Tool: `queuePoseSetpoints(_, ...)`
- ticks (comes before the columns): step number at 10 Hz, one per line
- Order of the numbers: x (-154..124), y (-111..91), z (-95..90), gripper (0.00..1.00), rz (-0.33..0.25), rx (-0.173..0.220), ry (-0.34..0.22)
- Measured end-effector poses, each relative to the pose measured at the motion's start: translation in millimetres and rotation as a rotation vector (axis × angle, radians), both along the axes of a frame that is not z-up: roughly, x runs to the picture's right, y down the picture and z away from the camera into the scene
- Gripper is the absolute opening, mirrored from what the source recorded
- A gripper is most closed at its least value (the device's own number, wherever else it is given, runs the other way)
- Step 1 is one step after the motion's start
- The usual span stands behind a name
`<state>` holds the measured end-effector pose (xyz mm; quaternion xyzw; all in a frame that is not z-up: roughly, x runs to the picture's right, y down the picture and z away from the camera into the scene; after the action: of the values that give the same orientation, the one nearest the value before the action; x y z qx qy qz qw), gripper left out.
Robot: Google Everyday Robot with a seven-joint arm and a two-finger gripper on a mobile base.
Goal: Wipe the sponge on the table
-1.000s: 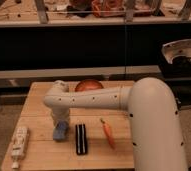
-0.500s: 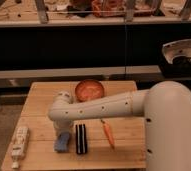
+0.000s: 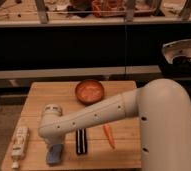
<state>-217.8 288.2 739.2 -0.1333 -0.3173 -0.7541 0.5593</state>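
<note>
Where the thick white robot arm (image 3: pixel 99 112) bends down at the front left of the table, the gripper (image 3: pixel 54 146) points straight down onto the small, soft, blue-grey sponge pad (image 3: pixel 54 156). The round white wrist hides most of the gripper, so I cannot tell if it is open or closed. The sponge lies flat on the light wooden slatted table (image 3: pixel 44 95), close to the front edge, and the gripper seems to touch its top.

Just to the right of the sponge lies a long black block with white stripes (image 3: pixel 81 141). It lies apart from the sponge, with its upper end under the arm. A bit further right lies a thin orange stick (image 3: pixel 109 136), maybe a carrot, tilted a little. To the left of the sponge, near the table's left edge, lies a white bottle-like thing (image 3: pixel 19 142) on its side. Toward the back of the table sits a round orange-red bowl (image 3: pixel 89 91), well apart from the sponge.
</note>
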Motion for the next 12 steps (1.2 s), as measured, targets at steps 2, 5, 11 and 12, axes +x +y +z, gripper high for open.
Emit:
queuePoseSetpoints(2, -26.1, -1.7, 2.7, 0.52, -0.024, 0.002, -0.033)
queuePoseSetpoints(5, -53.6, -22.8, 20.5, 0.52, -0.053, 0.006, -0.065)
queuePoseSetpoints(11, -39.9, -79.0, 67.1, 0.52, -0.034, 0.009, -0.036)
queuePoseSetpoints(12, -26.5, -83.9, 70.7, 0.52, -0.016, 0.003, -0.016)
